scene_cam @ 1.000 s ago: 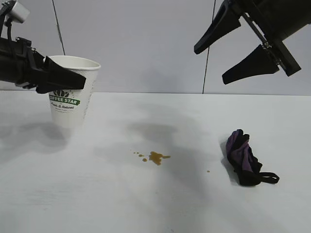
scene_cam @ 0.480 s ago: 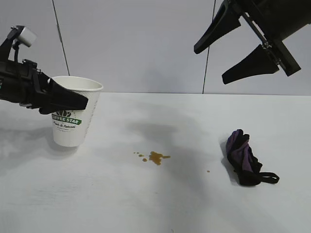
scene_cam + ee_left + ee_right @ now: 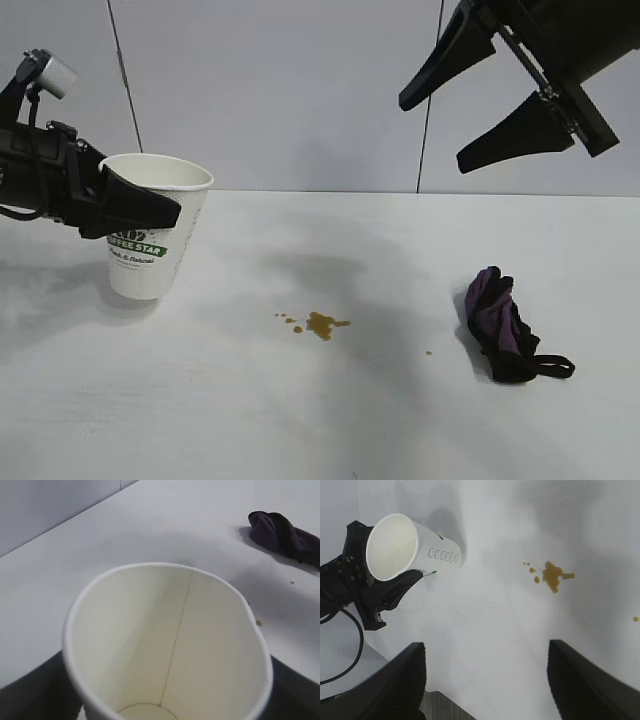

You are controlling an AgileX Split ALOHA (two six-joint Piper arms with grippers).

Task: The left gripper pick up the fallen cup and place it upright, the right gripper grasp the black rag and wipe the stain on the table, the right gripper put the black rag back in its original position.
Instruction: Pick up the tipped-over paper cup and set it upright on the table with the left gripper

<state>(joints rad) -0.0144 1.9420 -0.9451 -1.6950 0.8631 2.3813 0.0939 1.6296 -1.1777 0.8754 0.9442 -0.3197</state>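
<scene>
Obstacle: tall white textured paper cup (image 3: 148,235) upright at bench's left, black left gripper (image 3: 130,205) clamped around it | Obstacle: bunched black-and-purple rag (image 3: 503,325) at right | Free: wide white matte bench (image 3: 320,420) between them, bearing only flat brown stain (image 3: 320,323) | Overhead: black right gripper (image 3: 455,125) high above rag, fingers spread

A plain grey wall (image 3: 300,90) stands behind the surface. Two thin dark cables (image 3: 122,60) hang down in front of it, one toward the left and another (image 3: 432,100) right of the middle.
</scene>
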